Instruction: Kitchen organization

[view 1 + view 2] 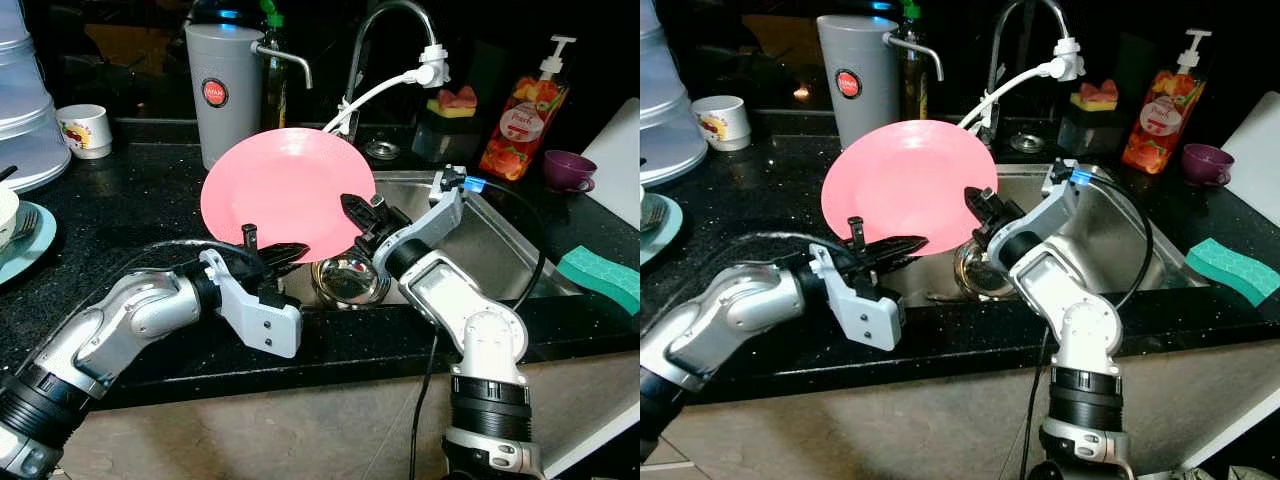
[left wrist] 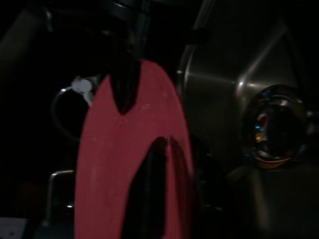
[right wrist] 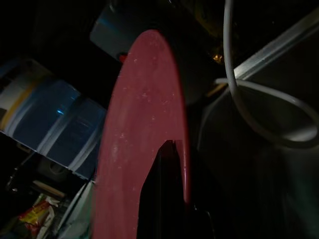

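Observation:
A pink plate [image 1: 285, 190] is held tilted on edge over the left rim of the steel sink [image 1: 505, 250]. My left gripper [image 1: 287, 251] comes in from the left and is shut on the plate's lower rim. My right gripper [image 1: 360, 213] reaches from the sink side and is shut on the plate's lower right rim. In the right wrist view the plate [image 3: 144, 139] stands nearly edge-on, with one finger [image 3: 167, 199] against its face. The left wrist view shows the plate [image 2: 114, 164] with both dark fingers over it.
A shiny metal bowl [image 1: 350, 282] lies in the sink below the plate. Behind it are a grey jug [image 1: 225, 95], the faucet [image 1: 388, 25] and a soap bottle [image 1: 522, 115]. A purple cup [image 1: 568, 170] and green sponge [image 1: 600, 272] sit right; a white mug [image 1: 85, 130] sits left.

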You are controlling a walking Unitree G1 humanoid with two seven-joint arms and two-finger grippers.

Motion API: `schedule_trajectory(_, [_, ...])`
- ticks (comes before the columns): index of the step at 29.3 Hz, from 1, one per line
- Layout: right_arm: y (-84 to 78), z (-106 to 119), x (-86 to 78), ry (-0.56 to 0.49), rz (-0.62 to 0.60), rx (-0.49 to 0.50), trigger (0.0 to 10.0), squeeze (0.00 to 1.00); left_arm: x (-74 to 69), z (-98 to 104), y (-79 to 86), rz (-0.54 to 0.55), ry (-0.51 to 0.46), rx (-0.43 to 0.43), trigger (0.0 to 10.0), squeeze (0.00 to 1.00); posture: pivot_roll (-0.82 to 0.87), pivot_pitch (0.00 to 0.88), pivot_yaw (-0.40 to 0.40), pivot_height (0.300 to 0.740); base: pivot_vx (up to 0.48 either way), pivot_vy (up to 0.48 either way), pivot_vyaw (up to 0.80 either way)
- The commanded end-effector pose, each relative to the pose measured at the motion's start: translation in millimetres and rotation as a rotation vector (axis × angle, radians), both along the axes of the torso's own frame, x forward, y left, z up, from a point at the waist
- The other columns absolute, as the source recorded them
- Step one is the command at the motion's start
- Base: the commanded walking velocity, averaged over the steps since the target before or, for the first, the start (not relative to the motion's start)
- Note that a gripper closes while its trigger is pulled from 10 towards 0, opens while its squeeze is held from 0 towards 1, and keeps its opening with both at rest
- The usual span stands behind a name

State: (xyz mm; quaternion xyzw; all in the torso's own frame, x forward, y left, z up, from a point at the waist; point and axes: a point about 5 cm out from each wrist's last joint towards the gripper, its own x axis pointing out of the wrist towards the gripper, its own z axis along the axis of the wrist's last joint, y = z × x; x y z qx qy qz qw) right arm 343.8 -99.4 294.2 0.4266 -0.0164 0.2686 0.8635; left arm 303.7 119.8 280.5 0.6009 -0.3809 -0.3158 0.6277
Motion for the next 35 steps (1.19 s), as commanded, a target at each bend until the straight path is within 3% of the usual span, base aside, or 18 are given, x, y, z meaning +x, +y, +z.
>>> schedule_trajectory(1, [-3.5,-3.0,1.3,0.019,-0.017,-0.008,0.0,0.0,-1.1,6.3,2.4,-0.006,0.0,-0.032,10.0,1.0,0.12,0.141,-0.093,0.74,0.0,0.0,0.0])
schedule_trajectory(2, [-4.2,-3.4,1.9,0.021,-0.025,-0.013,0.0,0.0,-0.9,7.1,2.9,-0.003,-0.001,-0.04,10.0,1.0,0.12,0.141,-0.093,0.74,0.0,0.0,0.0])
schedule_trajectory(3, [-6.0,-4.8,3.4,0.027,-0.045,-0.029,10.0,0.0,0.2,8.6,4.6,0.02,-0.01,-0.066,10.0,1.0,0.12,0.141,-0.093,0.74,0.0,0.0,0.0])
schedule_trajectory(4, [-6.0,-4.8,3.4,0.027,-0.045,-0.029,10.0,0.0,0.2,8.6,4.6,0.02,-0.01,-0.066,10.0,1.0,0.12,0.141,-0.093,0.74,0.0,0.0,0.0])
schedule_trajectory(5, [-7.0,-5.0,3.6,0.023,-0.056,-0.036,10.0,0.0,0.4,8.8,5.3,0.03,-0.013,-0.083,10.0,0.89,0.12,0.14,-0.09,0.74,0.0,0.0,0.0])
schedule_trajectory(6, [-7.9,-4.8,3.8,0.019,-0.063,-0.039,10.0,0.0,0.1,8.4,5.6,0.035,-0.011,-0.097,10.0,0.0,0.12,0.14,-0.09,0.74,0.0,0.0,0.0])
schedule_trajectory(10, [-13.5,-1.9,5.6,-0.004,-0.107,-0.036,10.0,0.0,-0.8,2.6,5.7,0.05,0.054,-0.158,10.0,0.0,0.12,0.14,-0.09,0.74,0.0,0.0,0.0])
schedule_trajectory(11, [-23.4,1.8,8.5,-0.016,-0.171,-0.022,10.0,0.0,-3.2,-2.3,4.8,0.058,0.128,-0.212,10.0,0.0,0.12,0.141,-0.092,0.74,0.0,0.0,0.0])
schedule_trajectory(15, [-34.3,4.6,11.4,-0.026,-0.241,-0.024,10.0,0.0,-3.9,-4.4,4.2,0.069,0.211,-0.282,10.0,0.0,0.12,0.14,-0.094,0.74,0.0,0.0,0.0])
schedule_trajectory(19, [-59.0,12.4,15.9,-0.078,-0.407,-0.056,10.0,0.0,-2.6,3.3,2.7,0.073,0.449,-0.567,10.0,0.0,0.12,0.138,-0.092,0.74,0.0,0.0,0.0])
schedule_trajectory(20, [-63.6,12.9,16.8,-0.104,-0.458,-0.131,10.0,0.0,0.8,6.0,4.0,0.093,0.517,-0.662,10.0,0.0,0.12,0.138,-0.092,0.74,0.0,0.0,0.0])
schedule_trajectory(22, [-63.0,7.7,18.7,-0.119,-0.491,-0.26,10.0,0.0,6.4,8.1,6.3,0.128,0.617,-0.789,10.0,0.0,0.12,0.135,-0.089,0.74,0.0,0.0,0.0])
schedule_trajectory(23, [-63.0,7.7,18.7,-0.119,-0.491,-0.26,10.0,0.0,6.4,8.1,6.3,0.128,0.617,-0.789,10.0,0.0,0.12,0.135,-0.089,0.74,0.0,0.0,0.0])
schedule_trajectory(26, [-55.1,-7.8,22.6,-0.111,-0.506,-0.444,10.0,0.0,15.2,7.8,9.4,0.21,0.786,-0.937,10.0,0.0,0.12,0.133,-0.089,0.74,0.0,0.0,0.0])
schedule_trajectory(28, [-52.9,-10.9,23.0,-0.12,-0.511,-0.483,10.0,0.0,17.5,7.1,9.8,0.238,0.836,-0.963,10.0,0.0,0.12,0.133,-0.089,0.74,0.0,0.0,0.0])
schedule_trajectory(29, [-45.7,-18.7,23.5,-0.144,-0.511,-0.581,10.0,0.0,22.2,10.0,12.5,0.299,0.919,-1.061,10.0,0.0,0.12,0.131,-0.093,0.74,0.0,0.0,0.0])
schedule_trajectory(30, [-42.1,-22.0,23.7,-0.156,-0.508,-0.62,10.0,0.0,22.4,12.5,14.0,0.312,0.972,-1.107,10.0,0.0,0.12,0.131,-0.093,0.74,0.0,0.0,0.0])
schedule_trajectory(35, [-33.6,-29.6,23.9,-0.181,-0.493,-0.661,10.0,0.0,23.5,17.5,19.6,0.368,1.101,-1.231,10.0,0.0,0.12,0.131,-0.093,0.74,0.0,0.0,0.0])
